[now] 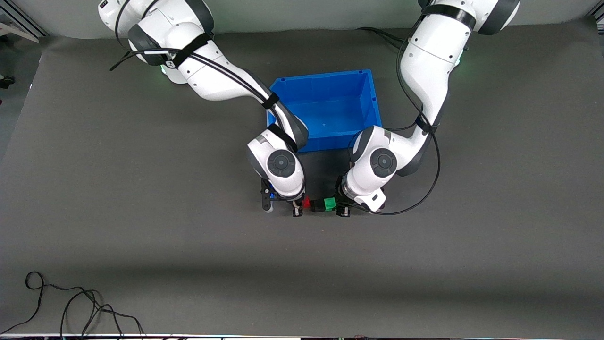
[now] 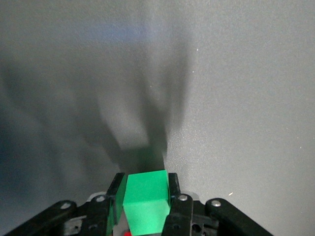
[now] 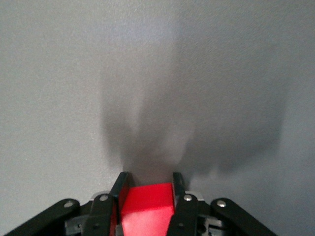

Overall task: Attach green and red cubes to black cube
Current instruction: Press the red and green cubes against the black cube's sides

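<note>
Three cubes in a row between two hands, above the bench.

Black cube [image 1: 316, 206] sits between red cube [image 1: 306, 202] and green cube [image 1: 330, 203], touching both. The right hand [image 1: 298, 208] pinches the red cube [image 3: 145, 209]; the left hand [image 1: 340, 208] pinches the green cube [image 2: 146, 200]. Both hands hang over the bench [image 1: 141, 212], over a spot nearer the camera than the blue bin [image 1: 330, 85].

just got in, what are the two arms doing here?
Both arms meet in front of the blue bin, nearer the camera. The left tool is shut on the green cube; the right tool is shut on the red cube. In the front view the black cube sits between red and green, all three in a row. Whether they are already joined can't be told.
</note>
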Tool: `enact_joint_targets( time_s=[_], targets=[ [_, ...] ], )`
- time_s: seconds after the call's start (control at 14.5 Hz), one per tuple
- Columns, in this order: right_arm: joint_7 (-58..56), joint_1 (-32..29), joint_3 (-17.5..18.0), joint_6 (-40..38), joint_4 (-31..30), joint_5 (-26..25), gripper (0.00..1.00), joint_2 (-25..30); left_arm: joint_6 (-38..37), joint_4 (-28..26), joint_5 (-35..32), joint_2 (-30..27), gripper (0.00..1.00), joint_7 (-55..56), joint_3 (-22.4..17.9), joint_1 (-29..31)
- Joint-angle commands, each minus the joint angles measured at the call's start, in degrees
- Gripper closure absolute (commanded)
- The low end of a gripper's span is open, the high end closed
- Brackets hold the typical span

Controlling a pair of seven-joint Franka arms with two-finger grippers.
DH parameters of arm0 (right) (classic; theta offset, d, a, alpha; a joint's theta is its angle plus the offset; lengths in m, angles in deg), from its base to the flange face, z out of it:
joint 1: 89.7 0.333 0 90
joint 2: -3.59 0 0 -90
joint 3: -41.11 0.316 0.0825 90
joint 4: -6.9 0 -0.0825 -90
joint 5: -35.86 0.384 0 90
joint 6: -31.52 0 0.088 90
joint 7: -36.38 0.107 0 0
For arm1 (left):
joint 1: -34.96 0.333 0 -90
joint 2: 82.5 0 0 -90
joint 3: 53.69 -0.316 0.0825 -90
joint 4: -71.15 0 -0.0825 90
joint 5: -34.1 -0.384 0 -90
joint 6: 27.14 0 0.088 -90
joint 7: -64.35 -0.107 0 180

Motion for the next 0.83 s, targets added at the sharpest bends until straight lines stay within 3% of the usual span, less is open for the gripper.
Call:
enact_joint_targets(
  time_s=[0.0, 0.34, 0.41, 0.62, 0.76],
  targets=[
    [2.0, 0.6, -0.5, -1.7, 3.5, -0.3, 1.0, -1.9, -0.1, 1.5, -1.1, 0.9, 0.84, 2.0, -1.0, -1.5],
    [2.6, 0.6, -0.6, -1.6, 5.1, -0.3, 1.0, -3.1, 0.0, 1.5, -1.0, 0.9, 0.83, 2.1, -0.9, -1.8],
    [2.7, 0.5, -0.6, -1.6, 5.7, -0.3, 1.0, -3.3, 0.0, 1.5, -1.0, 0.9, 0.74, 2.0, -0.9, -1.9],
    [2.7, 0.5, -0.6, -1.3, 6.8, -0.4, 1.0, -4.6, -0.1, 1.5, -1.4, 0.9, 0.0, 1.8, -0.9, -2.0],
    [2.7, 0.5, -0.6, -1.2, 6.8, -0.4, 1.0, -4.7, -0.1, 1.5, -1.6, 0.7, 0.0, 1.8, -0.9, -1.8]
  ],
)
